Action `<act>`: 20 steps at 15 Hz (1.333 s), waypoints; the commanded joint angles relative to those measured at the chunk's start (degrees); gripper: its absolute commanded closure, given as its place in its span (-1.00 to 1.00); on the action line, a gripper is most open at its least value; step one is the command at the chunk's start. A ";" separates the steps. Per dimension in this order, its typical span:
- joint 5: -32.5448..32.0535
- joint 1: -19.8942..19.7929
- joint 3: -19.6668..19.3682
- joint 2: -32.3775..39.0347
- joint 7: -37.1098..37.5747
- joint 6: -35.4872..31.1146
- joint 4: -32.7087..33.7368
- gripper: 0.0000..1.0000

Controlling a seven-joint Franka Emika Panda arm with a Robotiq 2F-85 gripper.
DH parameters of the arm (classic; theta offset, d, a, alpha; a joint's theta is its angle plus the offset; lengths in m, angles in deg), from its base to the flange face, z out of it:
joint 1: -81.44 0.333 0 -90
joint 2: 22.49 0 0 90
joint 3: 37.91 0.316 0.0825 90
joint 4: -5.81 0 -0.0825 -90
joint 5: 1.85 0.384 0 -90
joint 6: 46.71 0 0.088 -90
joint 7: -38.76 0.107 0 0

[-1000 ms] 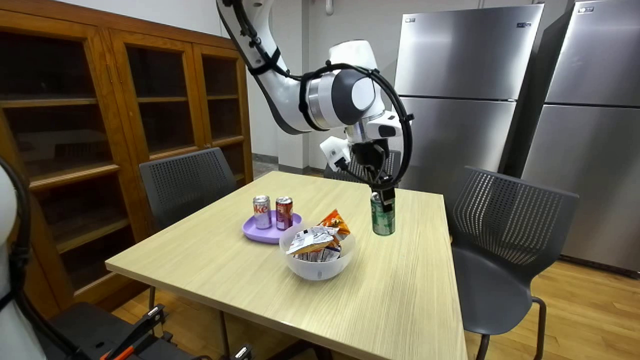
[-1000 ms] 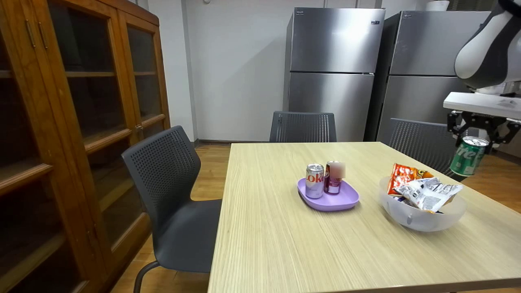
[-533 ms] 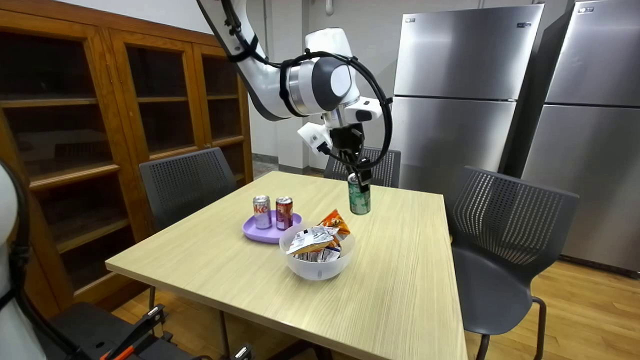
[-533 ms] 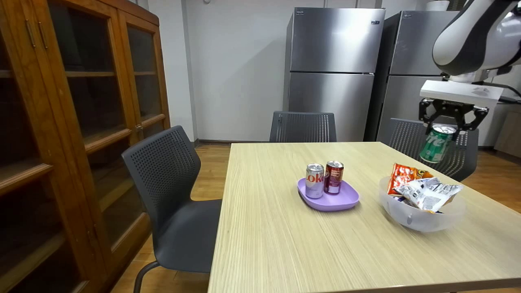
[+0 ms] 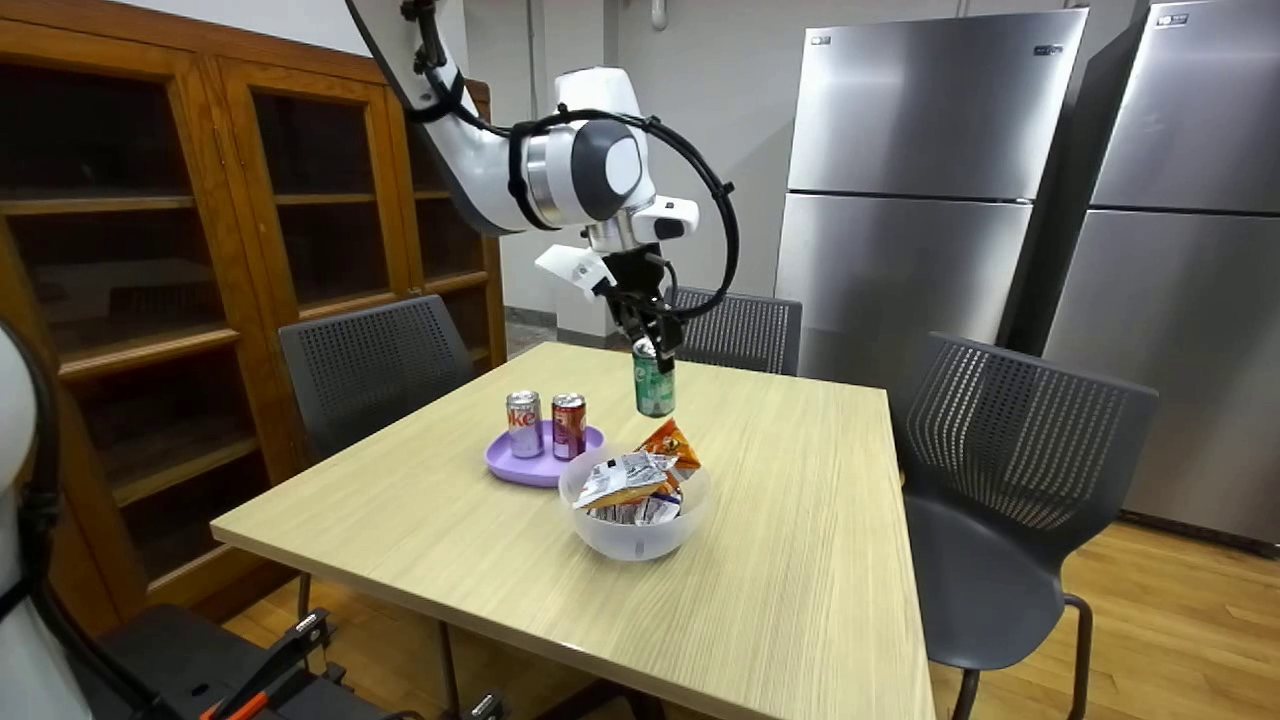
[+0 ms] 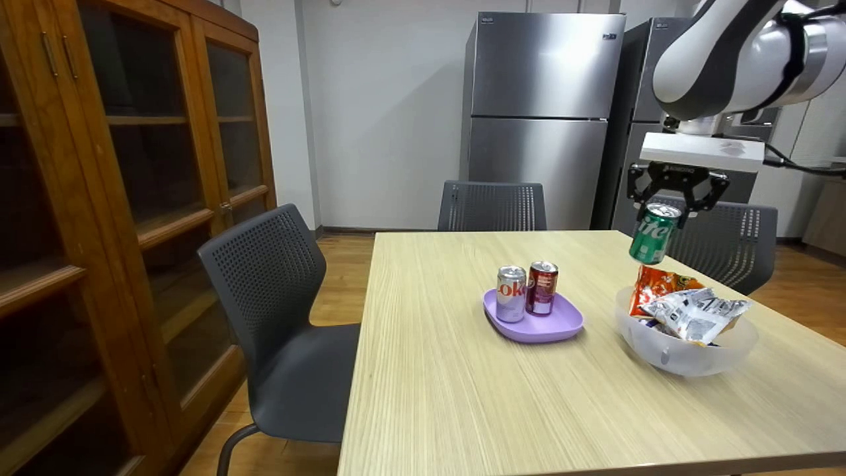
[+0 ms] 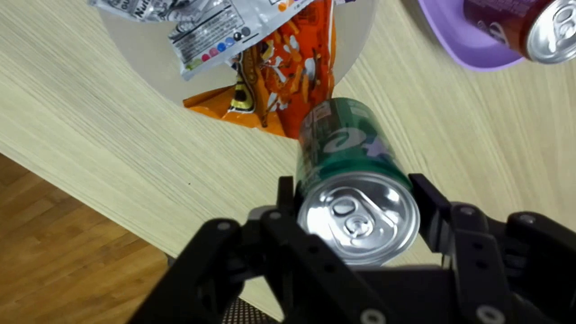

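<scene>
green can [image 6: 652, 237]: tab end points up, long axis slightly off vertical; the hand [image 7: 354, 192], spread can-wide, grips it.

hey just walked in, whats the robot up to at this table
A robot arm has a green soda can clamped in its pincer, holding it in the air above the table. Near it is a translucent bowl filled with snack bags. Also on the table, a purple plate carries a silver can and a dark red can, both standing upright. The green one hasn't been set down yet.
</scene>
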 commanded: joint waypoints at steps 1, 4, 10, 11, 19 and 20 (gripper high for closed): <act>2.54 -0.40 3.30 -1.49 -7.24 2.78 0.21 0.23; 3.71 -0.40 5.58 -1.50 -12.00 3.68 0.03 0.23; 5.10 -0.49 8.70 -1.18 -20.20 5.35 -0.18 0.23; 5.25 -0.49 9.16 -1.04 -21.41 5.50 -0.17 0.23; 4.81 0.12 11.74 1.02 -28.20 5.80 0.06 0.23; 4.53 0.28 11.92 1.35 -28.56 5.72 0.07 0.23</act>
